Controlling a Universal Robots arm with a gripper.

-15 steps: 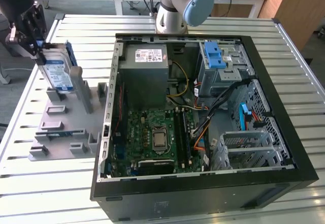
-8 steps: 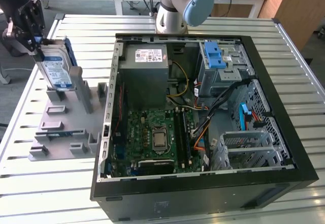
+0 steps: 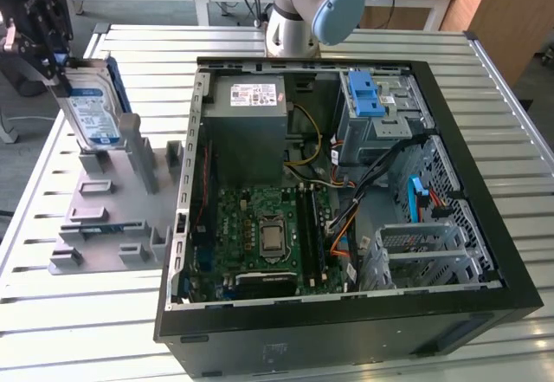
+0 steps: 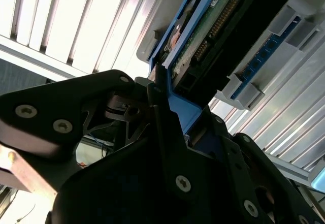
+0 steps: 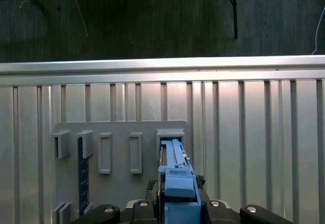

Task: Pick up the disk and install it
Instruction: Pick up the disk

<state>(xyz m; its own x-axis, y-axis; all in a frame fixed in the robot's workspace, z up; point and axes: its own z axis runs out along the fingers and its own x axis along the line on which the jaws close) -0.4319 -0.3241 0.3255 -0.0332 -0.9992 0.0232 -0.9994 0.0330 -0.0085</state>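
The disk (image 3: 91,109) is a silver drive with a white-and-blue label and blue rails. It stands on edge, slightly tilted, in a slot of the grey fixture (image 3: 112,209) at the exterior view's left. My gripper (image 3: 54,57) sits at the disk's upper end and is shut on it. In the first wrist view the disk's blue rail (image 5: 175,168) runs out from between the fingers of my gripper (image 5: 177,206) toward the fixture slot (image 5: 170,132). The second wrist view shows the disk's underside and connector (image 4: 213,36) just beyond the black fingers (image 4: 162,112).
An open computer case (image 3: 346,330) lies on the slatted metal table (image 3: 52,313), exposing its motherboard. Inside are a grey power-supply box (image 3: 255,105), a metal bay with a blue latch (image 3: 368,96) and a metal cage (image 3: 415,248). The arm's base (image 3: 303,18) stands behind the case.
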